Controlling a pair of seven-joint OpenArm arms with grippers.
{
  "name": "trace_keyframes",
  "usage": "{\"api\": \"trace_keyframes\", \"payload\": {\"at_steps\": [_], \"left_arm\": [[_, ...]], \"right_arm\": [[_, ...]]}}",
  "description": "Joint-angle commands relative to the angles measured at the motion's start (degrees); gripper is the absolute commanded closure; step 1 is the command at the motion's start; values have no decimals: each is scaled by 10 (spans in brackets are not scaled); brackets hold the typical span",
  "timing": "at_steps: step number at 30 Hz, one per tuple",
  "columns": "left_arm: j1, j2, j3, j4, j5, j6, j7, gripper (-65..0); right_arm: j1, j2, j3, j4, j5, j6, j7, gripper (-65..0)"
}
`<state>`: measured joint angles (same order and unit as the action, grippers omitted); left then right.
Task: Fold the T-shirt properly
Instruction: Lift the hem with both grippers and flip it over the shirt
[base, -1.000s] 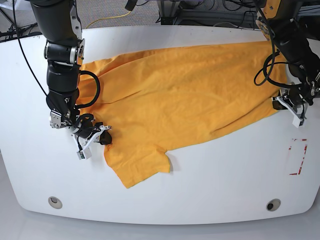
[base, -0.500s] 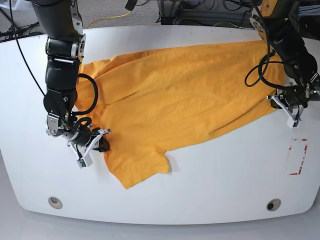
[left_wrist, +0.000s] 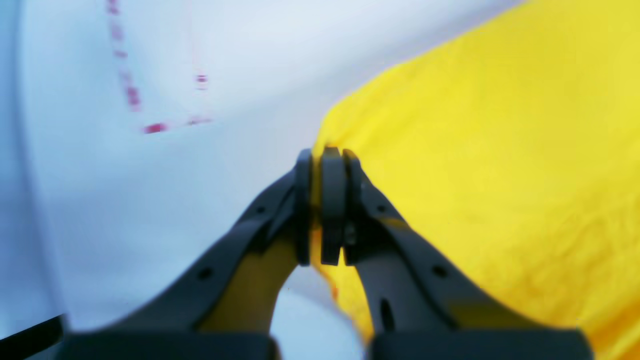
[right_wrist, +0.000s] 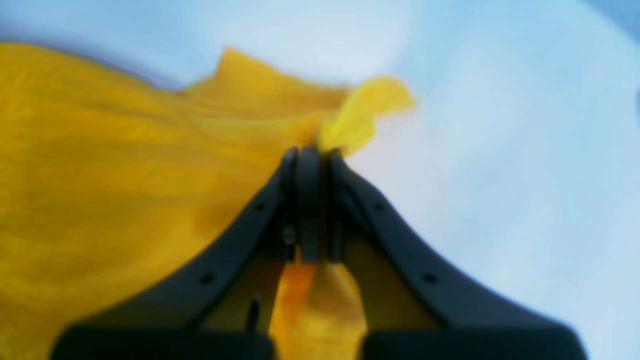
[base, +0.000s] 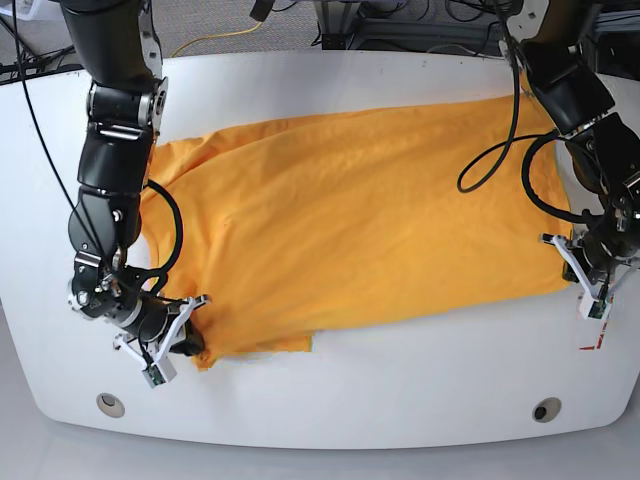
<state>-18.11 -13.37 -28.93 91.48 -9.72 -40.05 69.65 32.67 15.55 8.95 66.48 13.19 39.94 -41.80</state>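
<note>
The T-shirt (base: 350, 225) lies spread across the middle of the white bench (base: 400, 390), reaching in the base view from about 9 o'clock to about 3 o'clock, with its far edge running toward 1 o'clock and its near edge sloping down toward 7 o'clock. The cloth is plain orange-yellow and softly wrinkled, its near side held up off the bench between the two tools.

At the 7 o'clock corner of the shirt, the right tool (base: 185, 335) is clenched on the fabric. In the right wrist view the right tool (right_wrist: 310, 165) has its dark fingers (right_wrist: 250, 215) pressed together with a small flap of T-shirt (right_wrist: 100, 175) poking out past the tips and more cloth bunched between the finger bases.

At the 3 o'clock edge, the left tool (base: 570, 262) grips the shirt's corner. In the left wrist view the left tool (left_wrist: 325, 165) is likewise clamped, the edge of the T-shirt (left_wrist: 475, 150) pinched between the tips, and the cloth stretches away toward 2 o'clock.

Just beyond that tool, at 4 o'clock on the bench, sit red dashed marks (base: 597, 340), also seen blurred in the left wrist view as red dashed marks (left_wrist: 150, 100). Two round metal inserts (base: 546, 409) sit near the bench's front edge, at 5 and 7 o'clock. Black cables (base: 500, 160) loop off both arms above the shirt.
</note>
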Motion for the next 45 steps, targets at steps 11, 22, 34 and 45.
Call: {"api": "trace_keyframes", "payload": {"at_steps": [11,22,34,45], "left_arm": [[-167,-23,-10,118,-2,1,78,0],[-327,-68,-25,138,-4,1,104,0],[-436,-88,23,115,-4,1,104,0],[-319,-80,23,158,-5,1,104,0]], "right_arm": [[183,31,1,37,8,-3,-48,0],[350,57,-50,37,9,-3,-81,0],[421,70,-76,70,14,1,-145,0],[215,79,-18,248,12,1,-185,0]]}}
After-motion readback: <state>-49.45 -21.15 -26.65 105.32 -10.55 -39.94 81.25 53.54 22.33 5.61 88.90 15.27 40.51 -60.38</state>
